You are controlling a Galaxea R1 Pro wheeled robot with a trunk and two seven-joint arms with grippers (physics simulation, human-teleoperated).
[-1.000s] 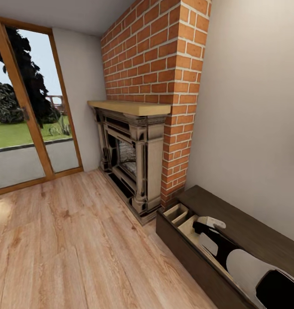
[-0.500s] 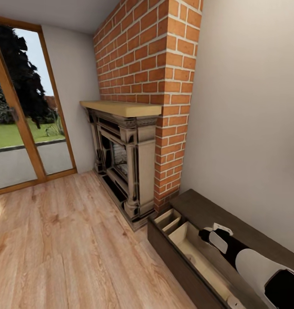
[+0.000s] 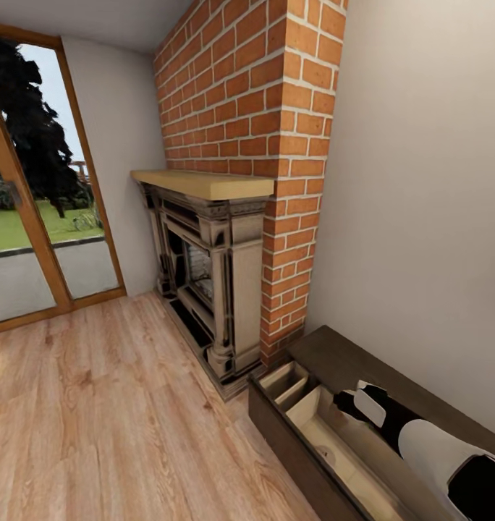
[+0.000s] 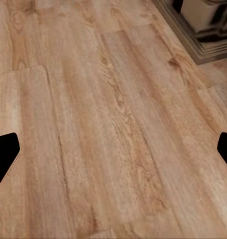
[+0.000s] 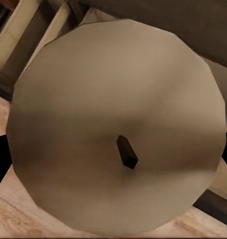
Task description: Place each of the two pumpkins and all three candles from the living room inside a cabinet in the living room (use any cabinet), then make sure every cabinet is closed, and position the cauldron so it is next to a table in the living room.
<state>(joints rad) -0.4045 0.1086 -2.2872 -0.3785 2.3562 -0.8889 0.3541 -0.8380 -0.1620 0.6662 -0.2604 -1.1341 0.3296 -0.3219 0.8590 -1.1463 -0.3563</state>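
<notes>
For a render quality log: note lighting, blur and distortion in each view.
Head view: daylight from the glass door brightens the floor; walls lean, wide-angle. Left wrist view: soft, even light on floorboards. Right wrist view: the candle looms huge, faceted, softly shaded, wick sharp.

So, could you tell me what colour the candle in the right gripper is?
Beige-tan, with a small dark wick; the candle shows best in the right wrist view.
</notes>
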